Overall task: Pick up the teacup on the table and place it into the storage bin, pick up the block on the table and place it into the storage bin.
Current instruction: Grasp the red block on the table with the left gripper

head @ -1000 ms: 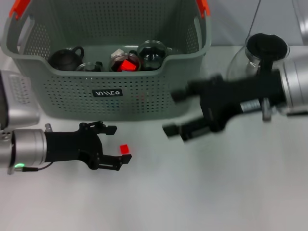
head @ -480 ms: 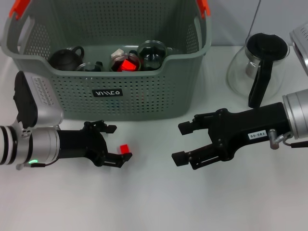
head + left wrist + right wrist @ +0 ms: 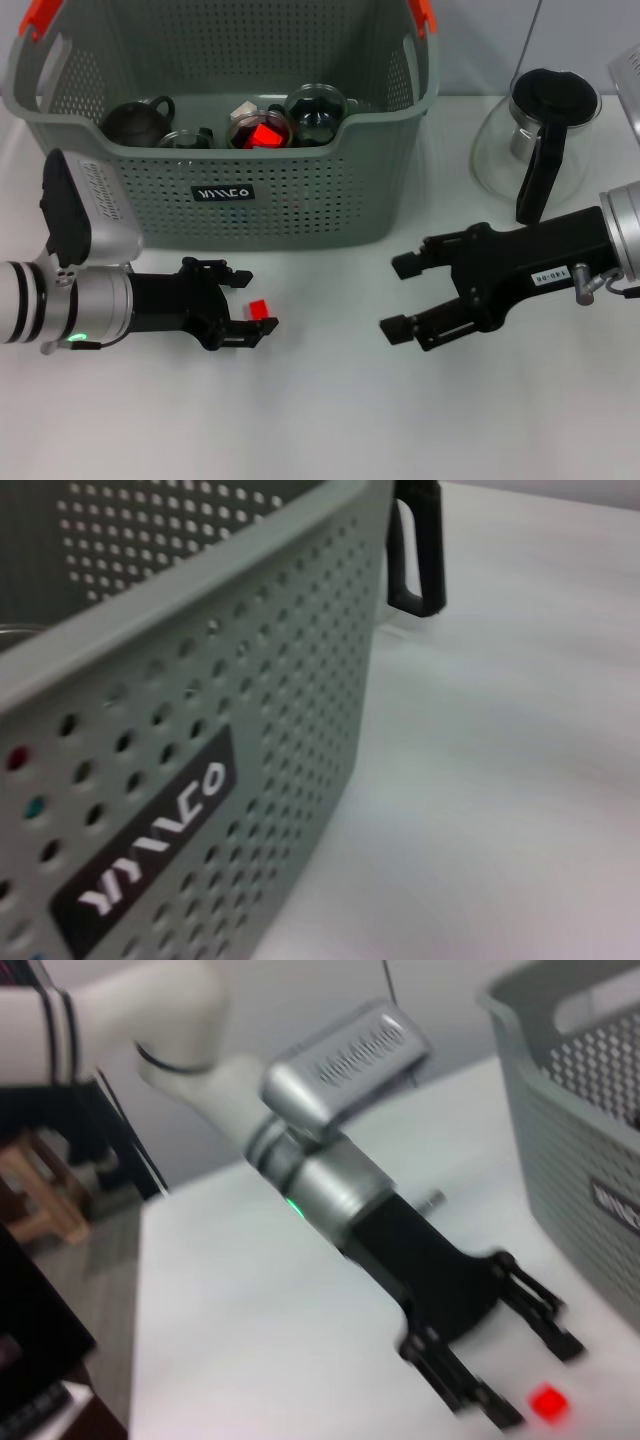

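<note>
The storage bin (image 3: 230, 150) is seen at the 12 o'clock end of the white table (image 3: 330, 410), its black label (image 3: 223, 192) facing the robot. Inside it, a dark teapot (image 3: 138, 120), glass cups (image 3: 318, 108) and a red piece (image 3: 264, 134) are gathered. A small red block (image 3: 257, 309) is found on the table just in front of the bin, at about 6 o'clock from the label. The left gripper (image 3: 255, 300) is held low over the table with its fingers spread wide on either side of the block, neither finger seen to touch it. The right gripper (image 3: 400, 297) is positioned at 3 o'clock from the block, well apart from it, its fingers wide apart and nothing held. A glass carafe with a black lid (image 3: 540, 135) is stood at 3 o'clock from the bin
</note>
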{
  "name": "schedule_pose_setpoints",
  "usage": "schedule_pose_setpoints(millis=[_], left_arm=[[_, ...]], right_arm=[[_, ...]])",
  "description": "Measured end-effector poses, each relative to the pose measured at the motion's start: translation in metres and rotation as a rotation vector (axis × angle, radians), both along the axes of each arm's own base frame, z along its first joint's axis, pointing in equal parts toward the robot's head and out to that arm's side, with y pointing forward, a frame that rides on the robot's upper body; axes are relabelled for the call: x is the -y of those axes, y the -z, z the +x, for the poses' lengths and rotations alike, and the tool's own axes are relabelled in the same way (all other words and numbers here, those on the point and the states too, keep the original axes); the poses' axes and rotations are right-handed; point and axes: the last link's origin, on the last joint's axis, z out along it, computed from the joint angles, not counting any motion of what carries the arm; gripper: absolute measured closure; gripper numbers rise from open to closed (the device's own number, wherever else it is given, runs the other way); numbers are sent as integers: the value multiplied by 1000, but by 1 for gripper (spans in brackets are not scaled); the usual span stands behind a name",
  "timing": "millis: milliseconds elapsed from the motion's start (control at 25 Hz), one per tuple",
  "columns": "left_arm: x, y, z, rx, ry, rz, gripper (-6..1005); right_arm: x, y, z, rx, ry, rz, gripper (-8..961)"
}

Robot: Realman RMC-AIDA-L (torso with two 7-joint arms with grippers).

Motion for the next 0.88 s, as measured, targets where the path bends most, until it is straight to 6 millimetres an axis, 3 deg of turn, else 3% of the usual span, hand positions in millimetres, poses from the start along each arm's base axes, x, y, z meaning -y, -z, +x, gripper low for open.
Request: schedule_pose_setpoints(millis=[280,800,880], left_arm=[[-1,4,3,-16,17,-11,250],[-6,2,2,-23,-9,15,313],[-7,2,3,-23,-8,14,389]], right_arm=[[-7,5,7,72,10,24,16],[-8,12,9,70,30,29,17],[-9,12,9,70,30,32,17]])
